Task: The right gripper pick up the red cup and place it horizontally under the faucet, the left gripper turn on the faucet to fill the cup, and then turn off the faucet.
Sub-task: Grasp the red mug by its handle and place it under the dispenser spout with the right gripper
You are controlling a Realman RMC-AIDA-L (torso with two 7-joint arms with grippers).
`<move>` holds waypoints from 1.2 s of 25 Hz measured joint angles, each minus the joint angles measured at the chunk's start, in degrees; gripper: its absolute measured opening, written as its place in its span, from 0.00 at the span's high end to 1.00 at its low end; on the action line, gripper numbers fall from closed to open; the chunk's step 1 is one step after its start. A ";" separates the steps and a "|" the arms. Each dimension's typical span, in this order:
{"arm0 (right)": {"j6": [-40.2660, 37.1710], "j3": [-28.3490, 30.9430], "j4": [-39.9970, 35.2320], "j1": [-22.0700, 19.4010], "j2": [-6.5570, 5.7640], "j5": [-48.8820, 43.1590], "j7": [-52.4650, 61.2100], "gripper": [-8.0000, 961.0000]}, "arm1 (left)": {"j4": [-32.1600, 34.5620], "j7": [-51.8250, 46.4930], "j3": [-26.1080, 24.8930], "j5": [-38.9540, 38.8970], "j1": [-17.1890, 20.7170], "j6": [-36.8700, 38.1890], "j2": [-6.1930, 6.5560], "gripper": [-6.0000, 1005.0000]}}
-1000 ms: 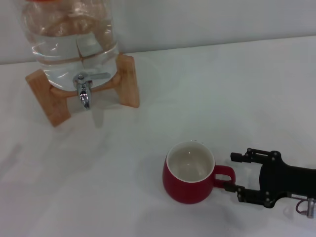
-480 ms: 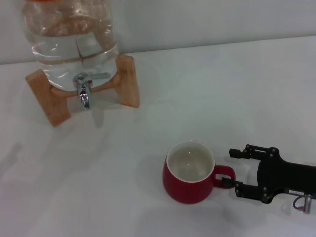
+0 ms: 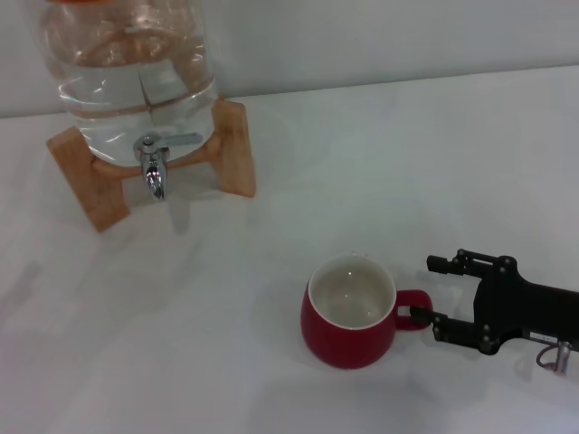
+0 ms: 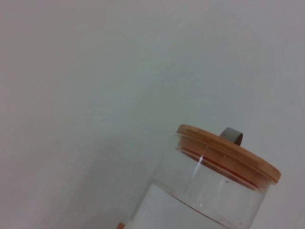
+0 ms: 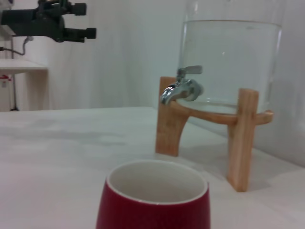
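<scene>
The red cup (image 3: 349, 314) stands upright on the white table, white inside showing, with its handle (image 3: 412, 309) pointing at my right gripper (image 3: 426, 289). That gripper is open. One finger lies at the handle's side and the other is farther back, clear of the cup. The cup's rim (image 5: 156, 183) fills the bottom of the right wrist view. The chrome faucet (image 3: 154, 168) juts from the clear water jar (image 3: 131, 68) at the far left, its lever level; it shows again as the faucet (image 5: 183, 87). My left gripper (image 5: 85, 20) hangs open, high above the table.
A wooden stand (image 3: 237, 147) holds the jar by the back wall. The jar's wooden lid (image 4: 228, 151) shows in the left wrist view against a plain white wall. White tabletop lies between the cup and the stand.
My right gripper has shifted a little away from the table's front edge, bringing its nearer finger level with the cup's handle. The cup has barely moved.
</scene>
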 joint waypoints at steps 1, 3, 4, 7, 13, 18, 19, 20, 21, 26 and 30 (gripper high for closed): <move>-0.26 -0.24 0.00 -0.01 0.00 0.55 0.00 0.31 | 0.00 0.00 -0.02 0.00 0.00 0.00 0.00 0.13; -0.81 -0.92 0.00 -0.01 0.00 1.63 0.00 0.31 | 0.00 0.00 -0.04 0.00 0.00 0.00 0.00 0.13; -1.55 -2.05 0.00 -0.01 0.00 2.74 0.00 0.31 | 0.00 0.00 -0.04 0.00 0.00 0.00 0.00 0.13; -2.26 -3.13 0.00 0.12 0.00 3.61 -0.14 0.31 | 0.00 0.00 -0.06 0.00 0.00 0.00 0.00 0.13; -2.90 -4.24 0.02 0.47 0.00 5.11 -0.57 0.31 | 0.00 0.00 -0.06 0.00 0.00 0.07 0.00 0.13; -4.07 -4.99 0.26 0.74 0.00 5.98 -0.59 0.31 | 0.00 0.00 -0.06 0.00 0.07 0.25 0.00 0.13; -4.11 -5.00 0.22 0.76 0.00 6.21 -0.59 0.31 | 0.00 0.00 -0.06 0.00 0.08 0.26 0.00 0.13; -4.14 -5.01 0.13 0.78 0.00 6.49 -0.60 0.31 | 0.00 0.00 -0.06 0.00 0.08 0.26 0.00 0.13; -4.17 -5.01 0.05 0.81 0.00 6.78 -0.60 0.31 | 0.00 0.00 -0.06 0.00 0.10 0.27 0.00 0.13; -4.81 -5.06 0.02 0.97 0.00 7.48 -0.61 0.31 | 0.00 0.00 -0.06 -0.07 0.06 0.33 0.00 0.13; -4.99 -5.10 0.03 1.03 0.00 8.18 -0.62 0.31 | 0.00 0.00 -0.06 -0.07 0.02 0.38 0.00 0.13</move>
